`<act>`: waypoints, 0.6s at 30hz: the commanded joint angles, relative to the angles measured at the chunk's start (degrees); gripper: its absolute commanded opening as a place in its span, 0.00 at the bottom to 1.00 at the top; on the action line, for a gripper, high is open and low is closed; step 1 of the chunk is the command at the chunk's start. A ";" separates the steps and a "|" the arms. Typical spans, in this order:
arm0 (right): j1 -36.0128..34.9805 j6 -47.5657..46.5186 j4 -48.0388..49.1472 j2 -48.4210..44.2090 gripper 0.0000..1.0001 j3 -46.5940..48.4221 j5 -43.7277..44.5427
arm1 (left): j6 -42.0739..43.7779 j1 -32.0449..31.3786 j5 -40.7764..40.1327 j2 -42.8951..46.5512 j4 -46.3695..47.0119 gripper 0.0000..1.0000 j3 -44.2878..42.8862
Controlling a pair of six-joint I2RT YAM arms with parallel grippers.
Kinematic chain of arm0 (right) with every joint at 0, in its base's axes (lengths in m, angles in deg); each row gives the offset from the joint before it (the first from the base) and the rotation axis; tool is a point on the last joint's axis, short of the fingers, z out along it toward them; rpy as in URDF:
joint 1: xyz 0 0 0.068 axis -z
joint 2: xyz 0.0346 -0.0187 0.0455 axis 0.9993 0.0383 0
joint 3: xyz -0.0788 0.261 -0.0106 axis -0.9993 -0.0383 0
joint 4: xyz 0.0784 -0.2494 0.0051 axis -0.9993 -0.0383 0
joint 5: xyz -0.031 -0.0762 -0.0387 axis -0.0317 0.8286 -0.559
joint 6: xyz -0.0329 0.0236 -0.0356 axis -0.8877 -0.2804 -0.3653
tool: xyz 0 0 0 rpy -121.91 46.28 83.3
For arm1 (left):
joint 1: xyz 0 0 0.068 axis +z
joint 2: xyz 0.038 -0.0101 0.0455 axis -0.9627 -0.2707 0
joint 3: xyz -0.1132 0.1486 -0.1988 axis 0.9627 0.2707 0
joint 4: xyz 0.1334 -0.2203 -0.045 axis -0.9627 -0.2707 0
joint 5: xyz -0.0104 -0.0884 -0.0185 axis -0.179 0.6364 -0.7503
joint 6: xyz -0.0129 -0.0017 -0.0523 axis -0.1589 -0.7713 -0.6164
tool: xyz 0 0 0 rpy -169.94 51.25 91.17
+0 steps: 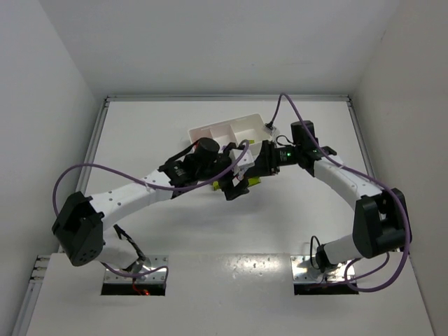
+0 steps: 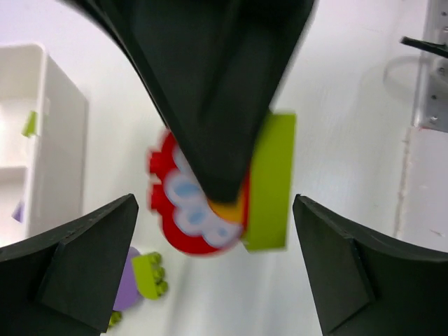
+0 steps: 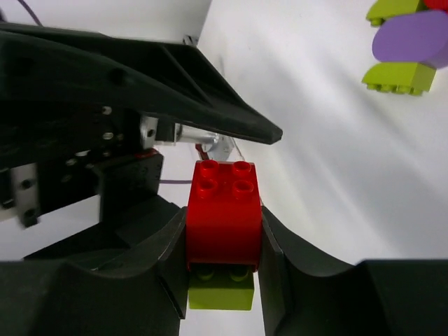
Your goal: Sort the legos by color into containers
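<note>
While left gripper (image 2: 213,204) gapes, red lego (image 3: 224,210) clamped in right gripper (image 3: 224,236).

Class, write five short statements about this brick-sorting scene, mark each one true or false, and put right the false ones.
1. The right tool grips a red four-stud plastic brick. True.
2. The left tool is clamped on that brick. False: its fingers stand wide open on either side of it.
3. A lime green plastic brick sits directly against the red one. True.
4. The white rectangular plastic tray holds nothing. False: a small lime green piece shows inside one compartment.
5. A purple rounded plastic piece lies on the table beside lime green bricks. True.
</note>
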 commanded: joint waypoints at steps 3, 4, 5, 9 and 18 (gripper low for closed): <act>3.06 5.48 10.05 -1.55 0.02 1.61 -4.27 | -17.49 5.67 6.34 7.88 7.80 1.00 6.97; 3.07 6.11 11.01 -1.55 0.02 2.48 -4.88 | -20.74 7.00 7.85 8.76 9.47 1.00 7.95; 3.68 6.64 12.42 -0.85 0.02 3.01 -4.88 | -26.69 8.58 10.21 9.29 12.53 1.00 8.74; 4.30 9.97 17.69 0.21 0.01 4.33 -5.41 | -35.88 15.71 24.72 6.50 18.63 0.97 9.28; 4.30 15.61 25.79 5.39 0.01 11.88 -5.50 | -70.22 23.72 49.17 -11.71 47.96 0.82 1.45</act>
